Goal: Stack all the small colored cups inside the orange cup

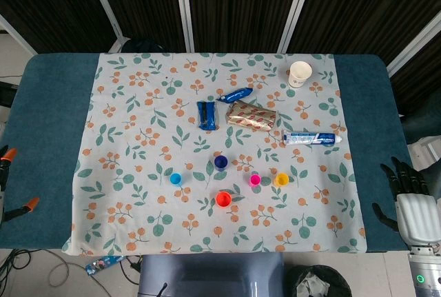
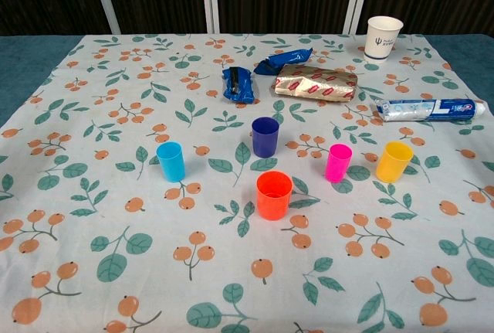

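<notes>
My right hand (image 1: 406, 187) sits off the table edge at about 4 o'clock in the head view, fingers spread and holding nothing; it is well apart from every cup. My left hand, an orange-tipped clamp (image 1: 21, 207), appears at the far left margin.

Working inward from the right hand, the nearest cup is the yellow cup (image 2: 393, 161), upright on the floral cloth (image 2: 93, 217). Just beside it, toward 9 o'clock, stands the pink cup (image 2: 338, 162). The orange cup (image 2: 274, 194), which is the target, stands upright and empty at about 6 o'clock of the group, nearest my body. The dark blue cup (image 2: 265, 136) stands at its 12 o'clock, and the light blue cup (image 2: 170, 161) is off toward 9 o'clock, apart from the rest. None touch.

Beyond the cups, toward 12 o'clock, lie a blue packet (image 2: 238, 84), a second blue wrapper (image 2: 282, 61), a foil-wrapped snack (image 2: 316, 84) and a toothpaste tube (image 2: 429, 108); a white paper cup (image 2: 383, 38) stands at the far 1 o'clock corner.

Finding: no cup is nested yet, so the task stands at its opening step. I judge the next move calls for bringing the right hand in over the yellow cup, pinching its rim, and keeping it upright for lowering into the orange one.
</notes>
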Robot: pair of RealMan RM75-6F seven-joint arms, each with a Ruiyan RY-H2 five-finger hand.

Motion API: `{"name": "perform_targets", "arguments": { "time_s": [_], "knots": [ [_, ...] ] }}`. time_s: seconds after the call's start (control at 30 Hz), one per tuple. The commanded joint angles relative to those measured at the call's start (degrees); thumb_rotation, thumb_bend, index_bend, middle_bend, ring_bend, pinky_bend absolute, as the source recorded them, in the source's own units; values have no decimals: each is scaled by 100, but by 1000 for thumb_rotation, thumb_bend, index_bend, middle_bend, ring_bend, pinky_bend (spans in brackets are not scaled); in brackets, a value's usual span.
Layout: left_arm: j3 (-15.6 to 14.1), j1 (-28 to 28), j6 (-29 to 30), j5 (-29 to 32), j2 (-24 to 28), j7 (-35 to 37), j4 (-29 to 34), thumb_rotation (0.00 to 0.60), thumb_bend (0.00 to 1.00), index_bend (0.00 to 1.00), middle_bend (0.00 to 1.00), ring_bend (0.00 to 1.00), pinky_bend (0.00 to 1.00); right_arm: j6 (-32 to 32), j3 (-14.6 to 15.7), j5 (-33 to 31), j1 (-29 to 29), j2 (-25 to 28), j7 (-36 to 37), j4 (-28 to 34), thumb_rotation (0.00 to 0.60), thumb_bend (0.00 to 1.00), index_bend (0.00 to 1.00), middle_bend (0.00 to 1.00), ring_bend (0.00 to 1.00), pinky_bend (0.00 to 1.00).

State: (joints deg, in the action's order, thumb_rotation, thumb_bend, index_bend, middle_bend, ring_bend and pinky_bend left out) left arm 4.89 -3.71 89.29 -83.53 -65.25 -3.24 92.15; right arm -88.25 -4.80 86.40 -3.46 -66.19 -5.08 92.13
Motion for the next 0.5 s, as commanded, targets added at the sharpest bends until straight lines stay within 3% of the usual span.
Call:
{"name": "perform_targets", "arguments": {
  "time_s": [0.03,0.5],
  "knots": [
    [4,-26,-46,9,-35,-30,2,600,75,26,0,0,0,3,-7,-22,3,3,-2,-14,600,346,126,42,62,137],
    [-113,-80,-203,-105,-45,-136,109,600,74,26,0,0,0,-46,-30,-136,85,94,114,38,600,346,120,43,62,137]
  ]
}}
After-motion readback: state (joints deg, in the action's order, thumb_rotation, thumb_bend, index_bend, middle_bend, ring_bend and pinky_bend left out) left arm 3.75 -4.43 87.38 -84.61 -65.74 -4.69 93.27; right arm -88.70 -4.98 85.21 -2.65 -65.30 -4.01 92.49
